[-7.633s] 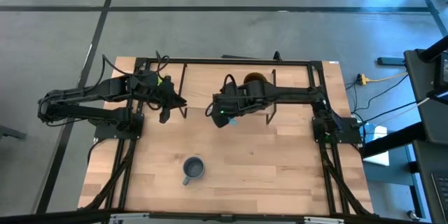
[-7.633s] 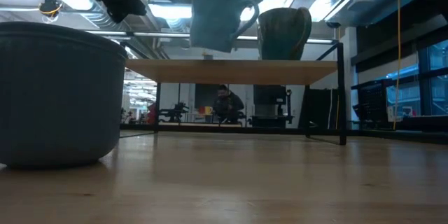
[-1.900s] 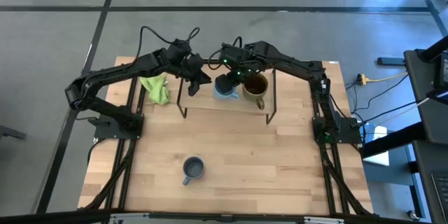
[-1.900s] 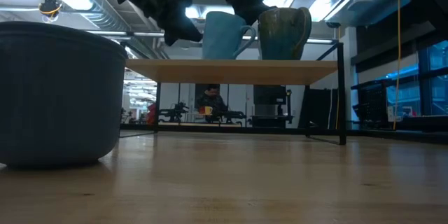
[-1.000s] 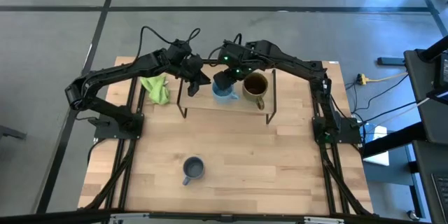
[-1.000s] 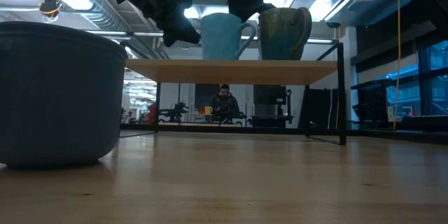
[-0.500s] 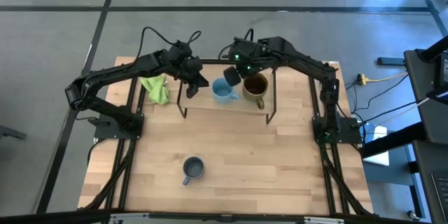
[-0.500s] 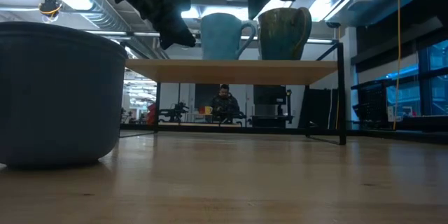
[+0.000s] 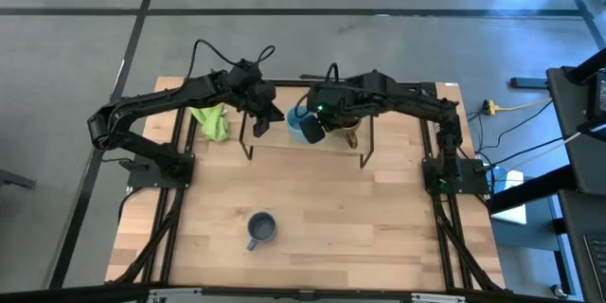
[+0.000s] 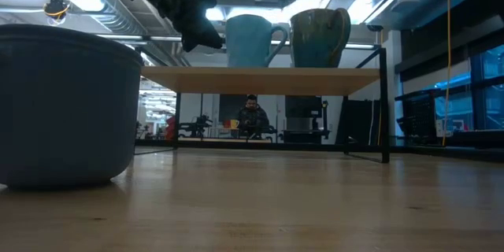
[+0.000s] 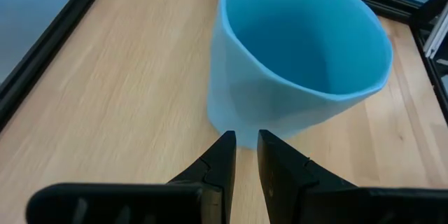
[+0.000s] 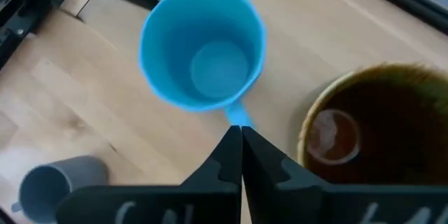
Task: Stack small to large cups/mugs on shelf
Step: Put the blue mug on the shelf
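Note:
On the shelf (image 10: 260, 79) the light-blue mug (image 10: 248, 41) and the brown mug (image 10: 320, 38) stand upright side by side. The blue mug's handle (image 12: 238, 116) points toward the brown mug. My left gripper (image 11: 241, 140) is at the blue mug's lower wall on its left side, its fingers parted by only a narrow gap with nothing between them. My right gripper (image 12: 238, 134) is shut and hovers above the blue mug's handle, clear of both mugs. The small grey mug (image 9: 260, 229) stands on the table near the front edge. My left gripper's fingertips (image 11: 227, 143) point slanting down from the table's left at the foot of the light-blue mug's wall (image 11: 234, 122). Whether they touch it, I cannot tell.
A green cloth (image 9: 210, 121) lies on the table left of the shelf. The shelf's black wire legs (image 9: 365, 156) and the table's black frame (image 9: 312, 82) stand close around both arms. The tabletop between the shelf and the grey mug (image 12: 56, 182) is bare wood.
My right gripper has risen from the light-blue mug's rim and come toward the table's near edge, ending above the mug's handle. The mug stays upright on the shelf beside the brown one.

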Robot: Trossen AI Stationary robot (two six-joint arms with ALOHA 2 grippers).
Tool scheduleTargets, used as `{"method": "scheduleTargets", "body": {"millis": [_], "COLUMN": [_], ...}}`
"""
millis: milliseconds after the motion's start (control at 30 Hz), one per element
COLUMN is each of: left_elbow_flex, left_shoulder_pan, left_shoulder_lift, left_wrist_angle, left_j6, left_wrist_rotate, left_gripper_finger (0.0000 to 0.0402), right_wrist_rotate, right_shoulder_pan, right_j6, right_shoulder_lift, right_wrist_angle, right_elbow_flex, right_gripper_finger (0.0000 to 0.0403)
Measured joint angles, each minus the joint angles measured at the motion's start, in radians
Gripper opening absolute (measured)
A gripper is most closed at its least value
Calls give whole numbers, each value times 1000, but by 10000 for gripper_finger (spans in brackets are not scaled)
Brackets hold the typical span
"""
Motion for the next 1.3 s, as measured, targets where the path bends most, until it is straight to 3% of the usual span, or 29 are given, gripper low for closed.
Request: {"method": "scheduleTargets", "body": {"millis": [433, 533, 867, 1300], "left_elbow_flex": [0, 0, 0, 0], "left_shoulder_pan": [-43, -43, -44, -44], "left_shoulder_lift": [0, 0, 0, 1], "left_wrist_angle": [0, 0, 0, -1], "left_j6": [-3, 3, 20, 27], "left_wrist_rotate": [6, 6, 61, 123], "left_gripper_finger": [55, 55, 55, 55], "right_wrist_rotate": [9, 53, 140, 140], "right_shoulder_pan": [59, 73, 63, 42], "right_j6": [82, 82, 77, 52], "right_shoulder_lift": [9, 32, 62, 98], "right_wrist_angle": [-13, -15, -40, -39], "right_elbow_flex": [-22, -24, -23, -23], "right_gripper_finger": [1, 1, 0, 0]}}
